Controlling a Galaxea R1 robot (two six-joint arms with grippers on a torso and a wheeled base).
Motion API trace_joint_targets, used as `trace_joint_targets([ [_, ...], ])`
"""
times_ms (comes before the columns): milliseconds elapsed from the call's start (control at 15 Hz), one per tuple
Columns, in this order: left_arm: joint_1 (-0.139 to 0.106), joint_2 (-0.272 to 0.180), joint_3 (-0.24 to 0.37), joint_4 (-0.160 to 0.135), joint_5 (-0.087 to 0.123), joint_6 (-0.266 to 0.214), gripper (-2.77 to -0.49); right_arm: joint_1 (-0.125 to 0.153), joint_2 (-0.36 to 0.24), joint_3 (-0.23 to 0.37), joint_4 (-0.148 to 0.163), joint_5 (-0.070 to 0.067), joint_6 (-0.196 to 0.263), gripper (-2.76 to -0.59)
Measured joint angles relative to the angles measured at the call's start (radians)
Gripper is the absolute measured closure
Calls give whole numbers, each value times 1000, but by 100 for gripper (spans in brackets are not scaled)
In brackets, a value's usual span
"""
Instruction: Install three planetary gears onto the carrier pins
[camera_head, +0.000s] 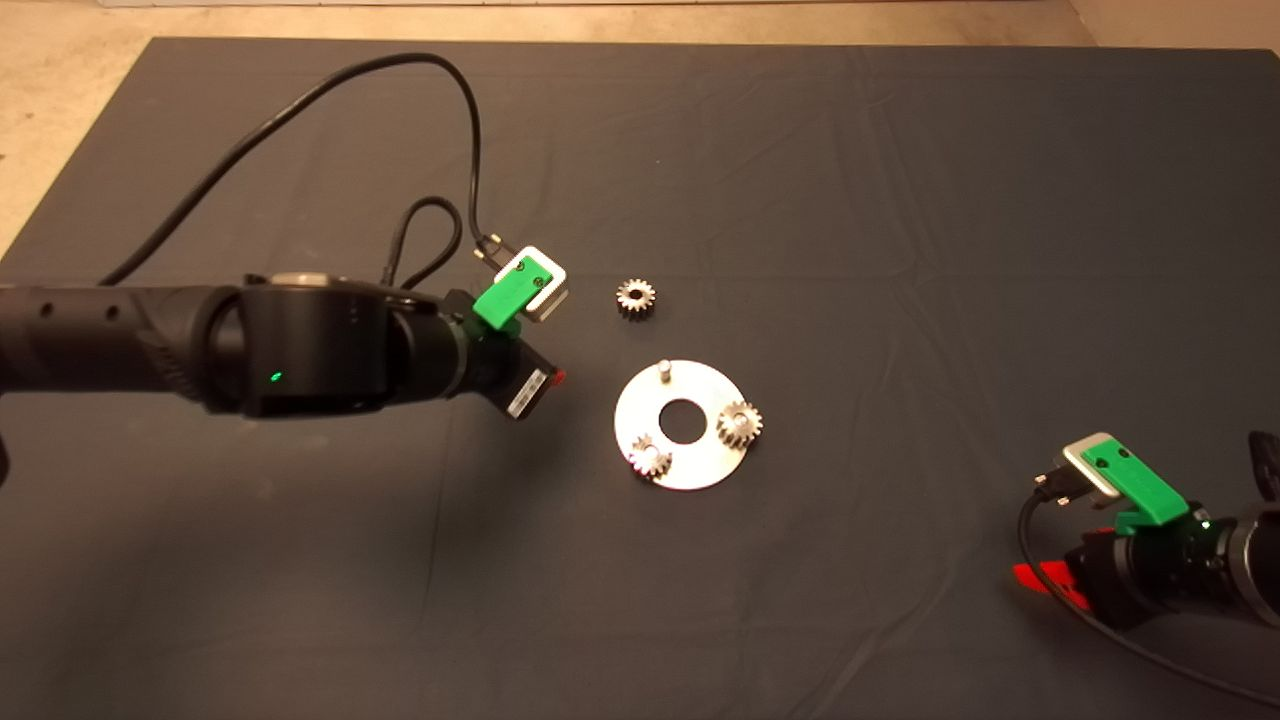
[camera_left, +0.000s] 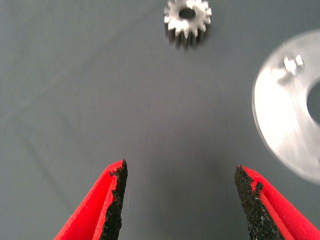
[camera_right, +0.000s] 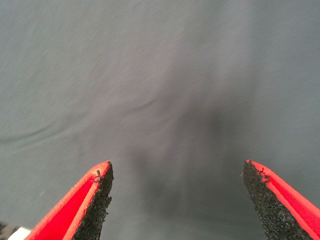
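While my left gripper (camera_left: 180, 200) is partly open and empty, the small silver toothed metal gear (camera_left: 187, 21) looks hard and slippery, so I'd pinch its bumpy sides.

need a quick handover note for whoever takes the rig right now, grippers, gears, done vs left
Left gripper: open, empty, over the mat just left of the disc, fingers aimed toward the loose gear.
Right gripper: open, empty, parked at the mat's lower right.
Disc: mid-mat, with three carrier pins.
Done: two planetary gears seated on pins, one at the disc's lower left, one at its right.
Left: the third gear lies loose on the mat just beyond the disc. The bare pin at the disc's far edge still needs it.
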Motion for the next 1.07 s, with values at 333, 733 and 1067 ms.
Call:
trace_joint_targets([
  [333,0,170,-145,0,-48,30,-146,0,-99,0,-2,59,-26,-192],
  [733,0,238,-244,0,-56,65,-146,1,-132,0,-2,128,-59,-192],
  [1067,1,229,-279,0,-92,65,-146,1,-120,0,-2,134,-60,-192],
])
